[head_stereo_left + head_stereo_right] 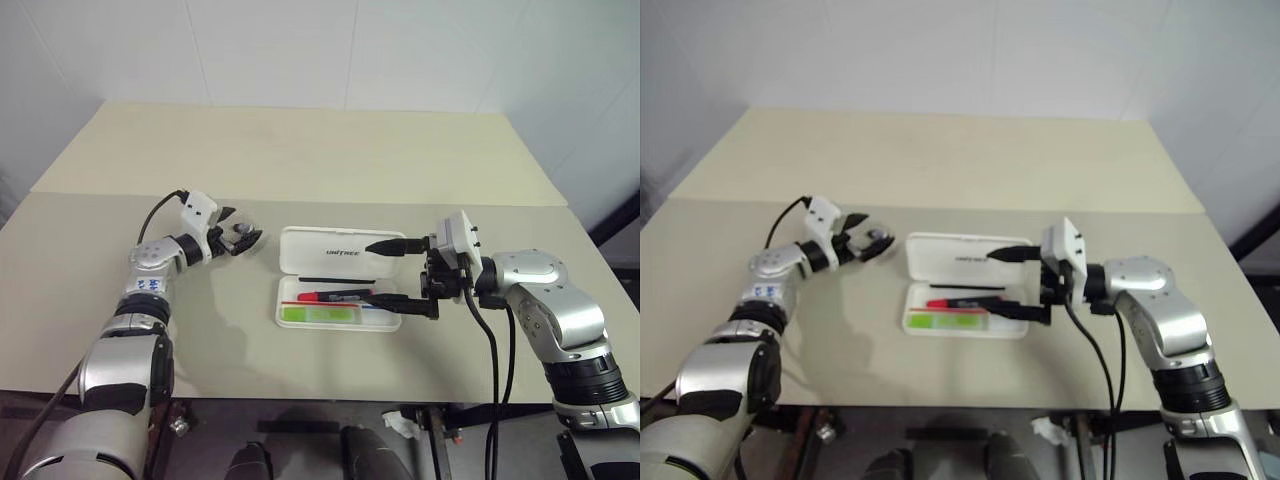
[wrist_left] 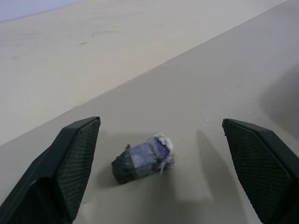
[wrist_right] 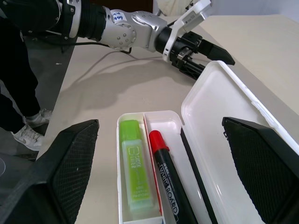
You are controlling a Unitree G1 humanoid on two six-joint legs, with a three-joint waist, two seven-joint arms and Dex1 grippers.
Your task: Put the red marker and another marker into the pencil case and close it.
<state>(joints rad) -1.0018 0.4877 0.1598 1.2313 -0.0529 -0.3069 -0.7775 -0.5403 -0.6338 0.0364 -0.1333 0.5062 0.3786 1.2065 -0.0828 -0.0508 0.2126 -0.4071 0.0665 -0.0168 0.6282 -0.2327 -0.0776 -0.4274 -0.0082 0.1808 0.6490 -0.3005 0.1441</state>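
Nearest the robot, the pencil case (image 1: 340,290) lies open on the counter (image 1: 300,160), its tray toward the robot and its lid (image 1: 335,250) folded flat behind it. Both markers are already in the tray: the light green marker (image 3: 135,172) lies along the near compartment and the red marker (image 3: 166,168) sits just beside it across a thin divider, both lying lengthwise so the lid can come down over them. So the loading looks nearly done — what remains, by my reading, is picking up the small piece at the left claw and closing the case.

The right claw (image 1: 395,275) hovers at the case's right end with its fingers spread wide and holding nothing: one finger reaches over the lid, the other over the tray's edge. That straddle probably serves to steady the case or to start the lid folding over; whether either finger touches the plastic I cannot tell.

Further out to the left, well apart from the case, the left claw (image 1: 238,240) is also wide and empty, pointing toward the lid's far-left corner. Between its fingers a small grey-purple cap (image 2: 142,158) lies on the counter — the piece the claw is about to pick up. After that the claw could come in behind the lid and help tip it shut.
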